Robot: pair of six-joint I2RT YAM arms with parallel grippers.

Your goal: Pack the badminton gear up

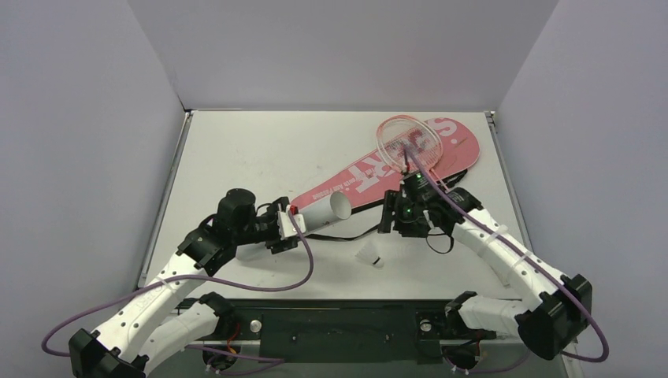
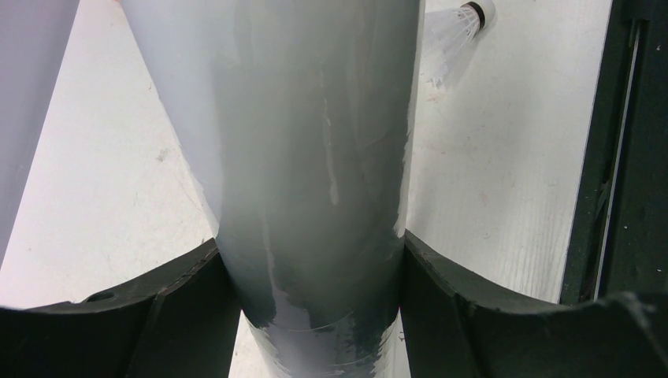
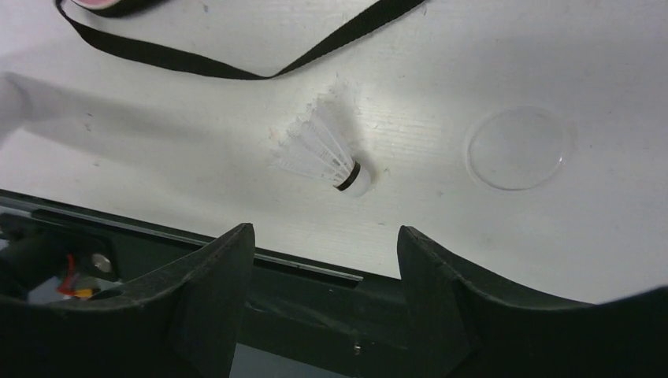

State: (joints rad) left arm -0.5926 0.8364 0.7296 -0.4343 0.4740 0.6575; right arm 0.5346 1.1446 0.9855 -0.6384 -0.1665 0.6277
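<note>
**A:** Lay it out, big to small.

**B:** On the table (image 1: 236,157), the cover (image 1: 358,177) lies far right, with a racket (image 1: 403,138) head resting on it. Its strap (image 1: 354,234) trails toward the middle. The left pincer (image 1: 290,224) is clenched around the tube (image 1: 323,213), left of centre, open mouth facing right. The right pincer (image 3: 323,260) is released and empty, hanging over the shuttlecock (image 3: 327,157), which lies on its side close to the near edge. A clear cap (image 3: 516,148) lies near it.

**A:** What could go wrong?

**B:** I'd say the feathers crush if the jaws close on the skirt rather than the cork. It's light, so a nudge could send it off the near edge. The tube looks smooth and might twist in its grip during loading.

**A:** Counts?

**B:** One cover, one strap, one tube, one shuttlecock, one cap. One racket that I can make out; whether a second lies under it, I can't tell.
</note>
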